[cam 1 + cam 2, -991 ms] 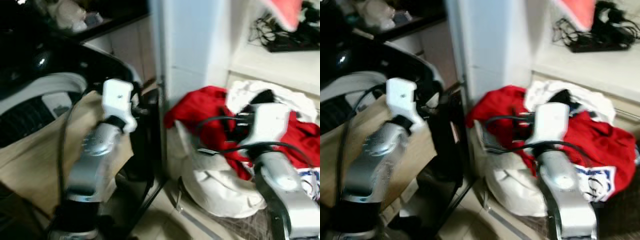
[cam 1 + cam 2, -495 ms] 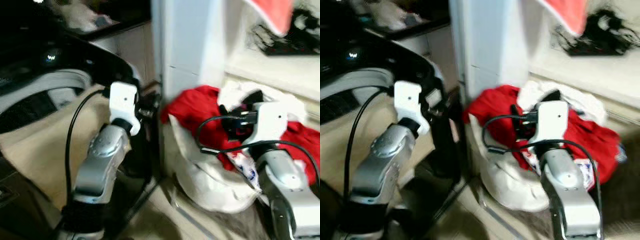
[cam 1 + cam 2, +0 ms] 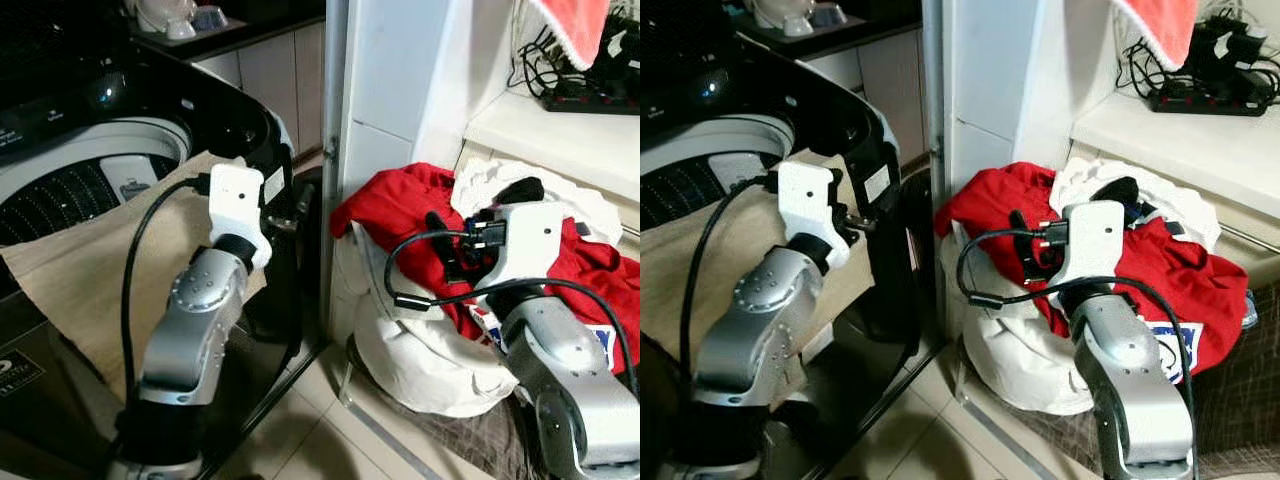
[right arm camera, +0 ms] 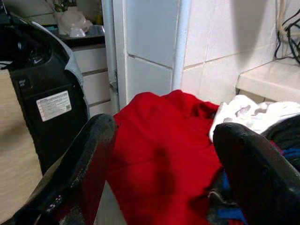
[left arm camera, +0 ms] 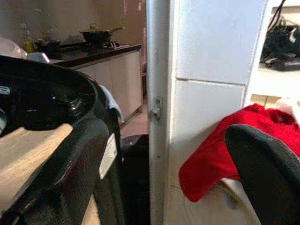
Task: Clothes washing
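A pile of laundry lies right of the washer: a red garment [image 3: 400,205] on top, a white garment [image 3: 520,180] behind it, all in a white bag [image 3: 420,350]. My right gripper [image 4: 161,140] hovers just in front of the red garment, open and holding nothing, with its black fingers [image 3: 440,240] spread wide. The black top-loading washing machine [image 3: 100,110] stands on the left with its drum [image 3: 70,185] uncovered. A beige cloth [image 3: 70,280] hangs over its front edge. My left gripper [image 3: 283,213] is raised beside the washer's right corner, open and empty.
A white tiled pillar [image 3: 385,80] rises between washer and laundry. On the shelf at the right lies a power strip with tangled cables [image 3: 585,95], and an orange-red cloth [image 3: 570,20] hangs above it. A brown fabric-covered seat [image 3: 480,440] sits under the bag. A kitchen counter [image 3: 230,25] lies behind.
The whole picture has shifted a little and sharpened, so the camera moved. Both arms keep nearly the same pose, and nothing was taken hold of.
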Robot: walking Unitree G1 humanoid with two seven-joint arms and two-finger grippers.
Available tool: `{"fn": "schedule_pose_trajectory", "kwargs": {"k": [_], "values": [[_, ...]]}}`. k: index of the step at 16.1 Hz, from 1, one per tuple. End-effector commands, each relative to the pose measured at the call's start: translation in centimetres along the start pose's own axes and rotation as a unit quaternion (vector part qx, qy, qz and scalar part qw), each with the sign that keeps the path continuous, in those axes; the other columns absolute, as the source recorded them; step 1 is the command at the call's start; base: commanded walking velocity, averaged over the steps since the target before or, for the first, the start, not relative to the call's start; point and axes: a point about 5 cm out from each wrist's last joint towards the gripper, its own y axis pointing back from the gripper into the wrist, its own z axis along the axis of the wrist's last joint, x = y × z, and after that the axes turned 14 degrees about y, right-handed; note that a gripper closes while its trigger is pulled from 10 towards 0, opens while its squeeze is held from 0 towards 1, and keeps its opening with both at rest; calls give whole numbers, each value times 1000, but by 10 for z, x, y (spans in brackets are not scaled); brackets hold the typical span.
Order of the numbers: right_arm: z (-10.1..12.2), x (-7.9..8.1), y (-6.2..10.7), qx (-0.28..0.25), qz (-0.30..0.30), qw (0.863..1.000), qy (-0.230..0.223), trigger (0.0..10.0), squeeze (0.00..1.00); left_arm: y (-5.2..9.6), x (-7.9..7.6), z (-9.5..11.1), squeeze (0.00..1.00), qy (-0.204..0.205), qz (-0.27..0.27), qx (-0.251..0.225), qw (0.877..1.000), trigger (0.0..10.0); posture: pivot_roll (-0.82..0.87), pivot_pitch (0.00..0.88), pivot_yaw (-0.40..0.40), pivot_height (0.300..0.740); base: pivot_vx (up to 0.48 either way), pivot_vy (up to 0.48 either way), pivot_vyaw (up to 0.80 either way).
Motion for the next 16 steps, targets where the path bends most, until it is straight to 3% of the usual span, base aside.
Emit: {"fn": "schedule_pose_trajectory", "kwargs": {"k": [1, 4, 11, 13, 16], "values": [[-3, 0, 1, 9, -2, 1000, -4, 10000, 0, -2, 0, 1, 0, -1, 1, 0, 1000, 10000, -122, 0, 42, 740, 0, 0, 0], [-2, 0, 1, 7, -6, 1000, -3, 10000, 0, -3, -2, 1, 0, 0, -9, 2, 1000, 10000, -123, 0, 47, 740, 0, 207, 0], [0, -2, 0, 4, -10, 1000, 3, 10000, 0, -3, -4, 0, 0, 1, -14, 5, 1000, 10000, -126, 0, 45, 740, 0, 448, 0], [1, -2, -1, 2, -10, 1000, 4, 10000, 0, -3, -7, 3, 0, -40, -17, -3, 999, 10000, -127, 0, 45, 740, 0, -480, 0], [1, -3, -1, 2, -13, 1000, 4, 10000, 0, -5, -10, 2, 0, -36, -19, 1, 999, 10000, -131, 0, 49, 740, 0, -480, 0]]}}
